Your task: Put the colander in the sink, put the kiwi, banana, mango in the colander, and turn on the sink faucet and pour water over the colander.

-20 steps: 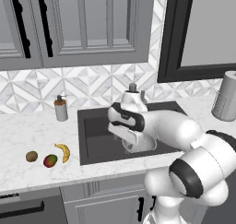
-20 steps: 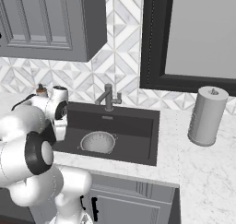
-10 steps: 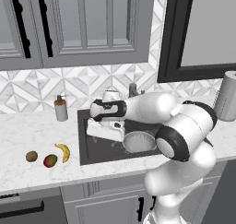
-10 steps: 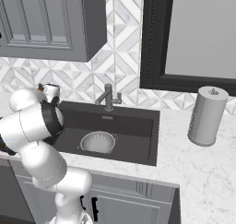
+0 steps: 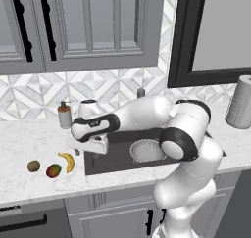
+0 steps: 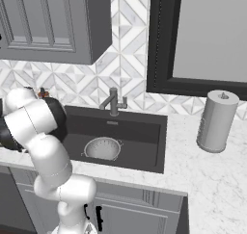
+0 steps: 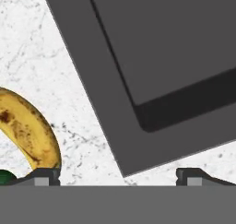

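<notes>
On the counter (image 5: 29, 144), near its front edge left of the sink (image 5: 110, 158), lie the kiwi (image 5: 33, 166), then the mango (image 5: 53, 171) just beside it, then the banana (image 5: 67, 161), touching or almost touching the mango. A soap bottle (image 5: 63, 115) stands at the back edge by the tiled wall. The gripper (image 5: 90, 146) hangs over the sink's left rim, its jaws wide apart and holding nothing; in the hand view the banana (image 7: 30, 131) lies by one fingertip (image 7: 44, 177), beside the sink's corner. The colander (image 6: 102, 148) sits upright in the sink, left of centre, with the faucet (image 6: 114, 102) at the back edge behind it. A paper towel roll (image 6: 217, 121) stands on the counter right of the sink.
</notes>
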